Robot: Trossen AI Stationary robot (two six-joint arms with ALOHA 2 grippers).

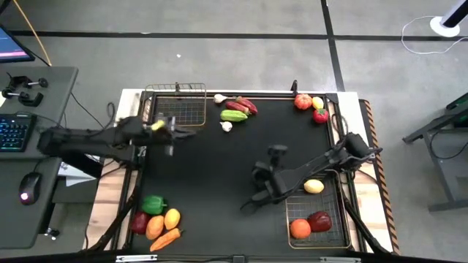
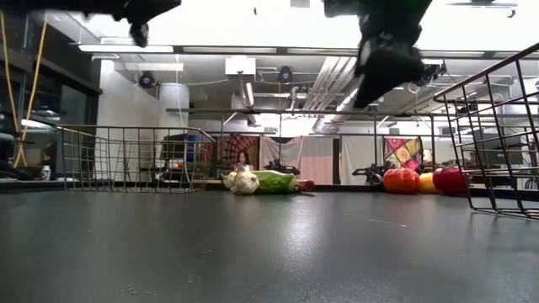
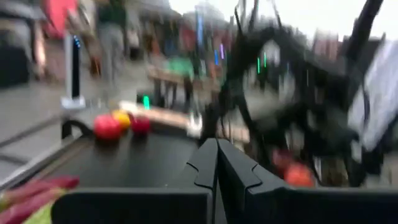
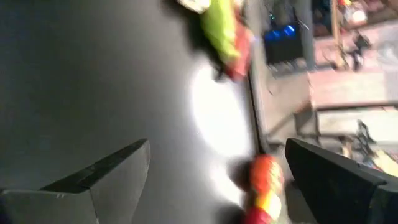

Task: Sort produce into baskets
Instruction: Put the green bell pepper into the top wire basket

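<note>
The left gripper hung beside the copper-rimmed basket, its fingers closed on nothing. The right gripper hovered mid-bench, fingers wide and empty. The grey basket held a yellow lemon, an orange and a dark-red piece.

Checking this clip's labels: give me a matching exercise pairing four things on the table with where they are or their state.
Things:
1. orange
2. green pepper
3. left gripper
4. right gripper

Places or states:
A. shut, by the coppery basket
B. open, above the bare mat
C. in the silvery basket
D. loose on the mat, near the left front corner

Pairs: 1-C, 2-D, 3-A, 4-B
</note>
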